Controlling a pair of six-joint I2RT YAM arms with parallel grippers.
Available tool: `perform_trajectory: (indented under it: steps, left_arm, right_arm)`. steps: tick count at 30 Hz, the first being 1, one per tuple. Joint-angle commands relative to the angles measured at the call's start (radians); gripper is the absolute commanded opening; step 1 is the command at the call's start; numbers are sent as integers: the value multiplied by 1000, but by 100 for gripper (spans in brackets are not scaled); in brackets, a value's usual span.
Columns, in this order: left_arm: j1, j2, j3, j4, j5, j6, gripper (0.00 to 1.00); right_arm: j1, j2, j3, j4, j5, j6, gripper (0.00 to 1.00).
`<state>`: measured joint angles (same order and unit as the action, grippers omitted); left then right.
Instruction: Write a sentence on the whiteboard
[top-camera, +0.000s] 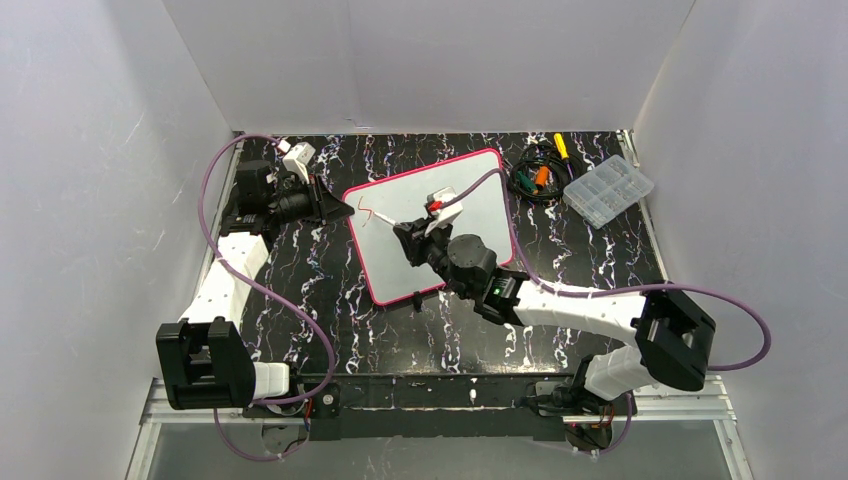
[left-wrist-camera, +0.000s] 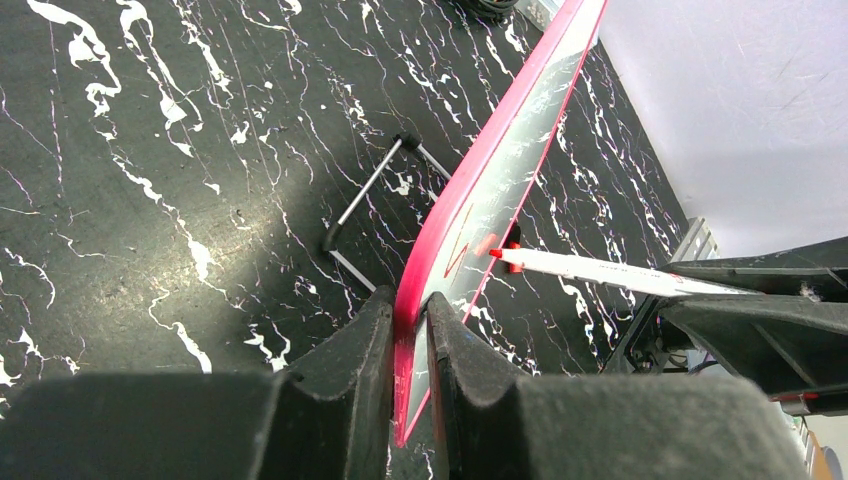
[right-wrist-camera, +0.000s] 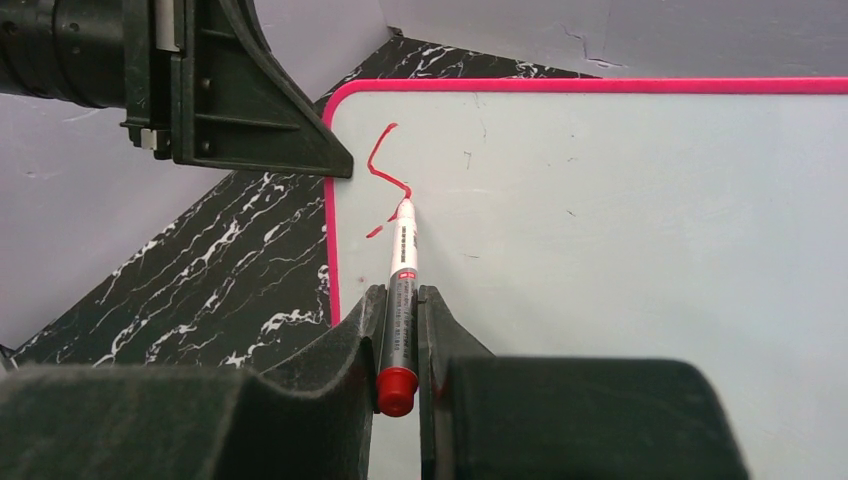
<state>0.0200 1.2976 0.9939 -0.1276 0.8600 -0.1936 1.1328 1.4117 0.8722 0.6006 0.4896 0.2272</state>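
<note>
The whiteboard (top-camera: 480, 190), white with a pink-red border, lies tilted on the black marbled table. My left gripper (top-camera: 345, 208) is shut on the whiteboard's left edge; in the left wrist view its jaws (left-wrist-camera: 410, 310) pinch the pink rim (left-wrist-camera: 500, 170). My right gripper (top-camera: 425, 225) is shut on a red-capped marker (right-wrist-camera: 403, 270), whose tip touches the board (right-wrist-camera: 620, 220) near its upper left corner. Of the sentence, a single red S-like squiggle (right-wrist-camera: 385, 165) shows beside the tip. The marker (left-wrist-camera: 600, 270) and the stroke (left-wrist-camera: 462, 240) also show edge-on from the left wrist.
A clear plastic compartment box (top-camera: 608, 190) sits at the back right, next to a bundle of cables and tools (top-camera: 535, 178) and a yellow-handled screwdriver (top-camera: 562, 146). A wire stand (left-wrist-camera: 375, 195) lies beside the board's edge. White walls enclose the table.
</note>
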Motion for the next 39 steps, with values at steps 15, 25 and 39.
perform_trajectory:
  steps: [15,25,39]
  left_arm:
    - [-5,-37,-17,-37,-3,17,0]
    - [-34,-39,-15,-37,-1,17,0]
    - [-34,-41,-17,-35,-6,17,0]
  right_arm:
    - [-21,46,46,84,34,-20,1]
    - [-21,8,22,49,158,-23,1]
    - [-21,-30,12,76,105,-34,1]
